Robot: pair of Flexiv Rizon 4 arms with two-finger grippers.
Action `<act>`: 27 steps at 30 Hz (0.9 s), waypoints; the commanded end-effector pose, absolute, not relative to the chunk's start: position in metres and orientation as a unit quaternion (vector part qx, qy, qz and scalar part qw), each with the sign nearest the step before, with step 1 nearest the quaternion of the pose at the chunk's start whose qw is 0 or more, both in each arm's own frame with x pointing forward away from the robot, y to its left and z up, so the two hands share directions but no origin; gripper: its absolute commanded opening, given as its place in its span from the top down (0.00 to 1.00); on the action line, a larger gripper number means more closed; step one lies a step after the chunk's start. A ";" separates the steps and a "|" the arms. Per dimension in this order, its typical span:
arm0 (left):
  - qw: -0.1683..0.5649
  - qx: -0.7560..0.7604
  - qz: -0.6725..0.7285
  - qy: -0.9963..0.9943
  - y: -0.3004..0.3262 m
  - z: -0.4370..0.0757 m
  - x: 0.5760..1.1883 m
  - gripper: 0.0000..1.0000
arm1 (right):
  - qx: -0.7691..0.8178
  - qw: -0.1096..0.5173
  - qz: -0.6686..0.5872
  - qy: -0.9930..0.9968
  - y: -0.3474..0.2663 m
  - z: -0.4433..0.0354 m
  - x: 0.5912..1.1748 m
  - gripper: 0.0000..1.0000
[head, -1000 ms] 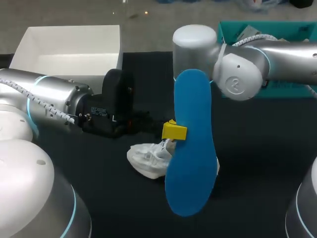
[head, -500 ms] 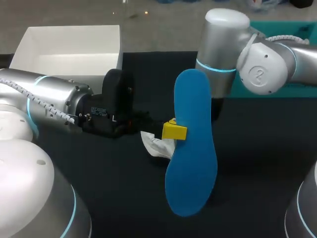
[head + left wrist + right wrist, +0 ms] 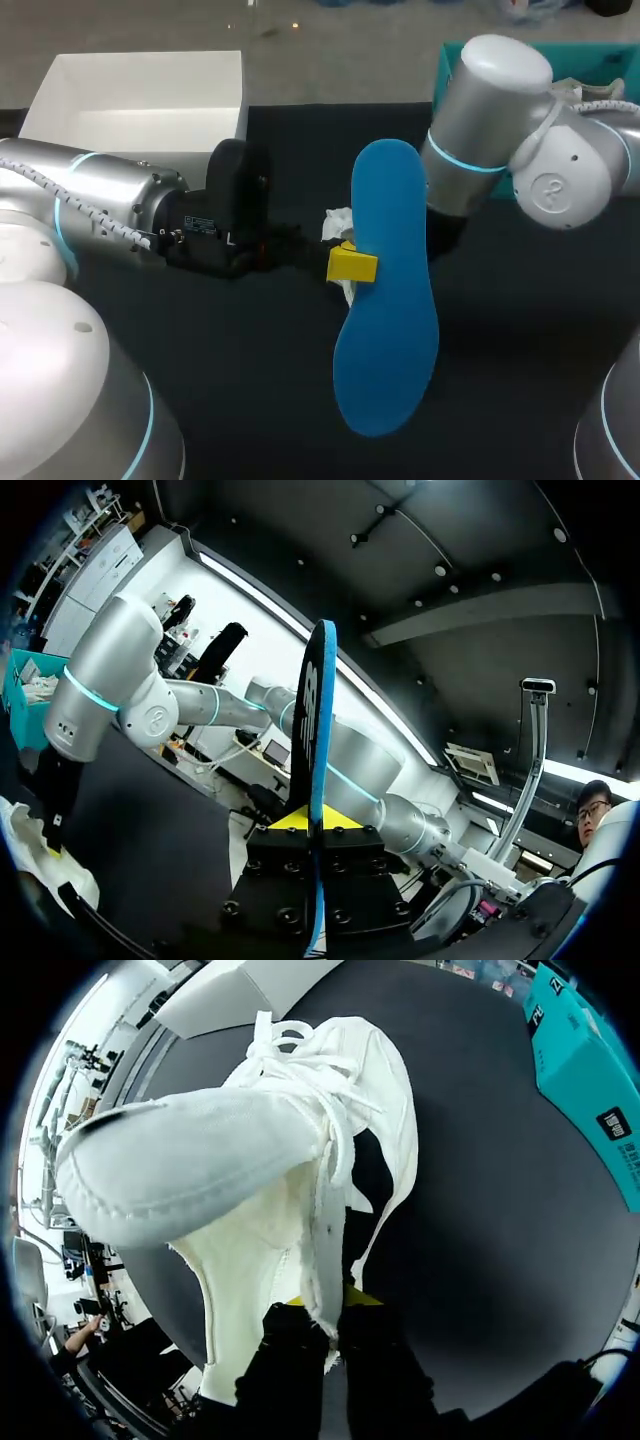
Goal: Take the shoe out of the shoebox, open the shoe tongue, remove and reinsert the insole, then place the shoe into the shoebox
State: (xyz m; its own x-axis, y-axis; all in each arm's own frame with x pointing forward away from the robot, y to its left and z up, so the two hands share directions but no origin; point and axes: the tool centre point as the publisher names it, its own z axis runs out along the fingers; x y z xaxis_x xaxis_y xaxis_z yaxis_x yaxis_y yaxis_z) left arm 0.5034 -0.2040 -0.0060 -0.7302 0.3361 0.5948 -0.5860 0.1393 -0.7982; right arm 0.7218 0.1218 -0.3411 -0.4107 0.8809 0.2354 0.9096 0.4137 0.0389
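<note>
Shoe (image 3: 300,1160) is white and laced, sitting in neither box. It hangs just ahead of your right end effector (image 3: 325,1325), whose fingers are pinched narrow on the fabric edge of the shoe's opening, one finger on each side (only a sliver of yellow tip shows). The laces sit at the end away from the fingers. I can't tell if the sole touches the surface (image 3: 480,1210). In the head view the shoe is mostly hidden behind the insole (image 3: 385,300), with small white bits peeking out beside it near the middle of the surface, and the right end effector itself is hidden there. The insole is blue, out of the shoe, lifted with its flat face up toward the head camera. Your left end effector (image 3: 356,266) clamps it at one long edge, about mid-length. In the left wrist view the insole is edge-on, a thin blade standing straight up between the closed-down fingers. The left arm (image 3: 110,205) reaches high over the surface from the left. The right arm (image 3: 500,130) comes in from the right and bends down behind the insole. An open white box (image 3: 140,90) sits at the far left corner and a teal box (image 3: 600,60) at the far right.
</note>
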 end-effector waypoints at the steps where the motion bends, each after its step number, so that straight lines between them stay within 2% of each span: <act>1: 0.355 0.093 0.649 -0.666 -0.205 -0.006 0.504 1.00 | -0.553 0.070 -0.091 -0.825 0.118 -0.348 0.723 1.00; 11: 0.355 0.093 0.649 -0.666 -0.205 -0.006 0.504 1.00 | -0.633 0.062 -0.094 -0.766 0.106 -0.366 0.735 1.00; 27: 0.355 0.093 0.649 -0.666 -0.205 -0.006 0.504 1.00 | -0.621 0.065 -0.081 -0.777 0.110 -0.373 0.738 1.00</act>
State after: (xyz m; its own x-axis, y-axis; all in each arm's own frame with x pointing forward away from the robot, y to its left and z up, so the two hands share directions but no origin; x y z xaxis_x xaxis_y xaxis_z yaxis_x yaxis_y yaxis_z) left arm 0.5034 -0.2040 -0.0060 -0.7302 0.3362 0.5948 -0.5860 0.1393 -0.7982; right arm 0.7350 0.1051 -0.3705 -0.2209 0.9527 0.2085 0.9753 0.2150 0.0510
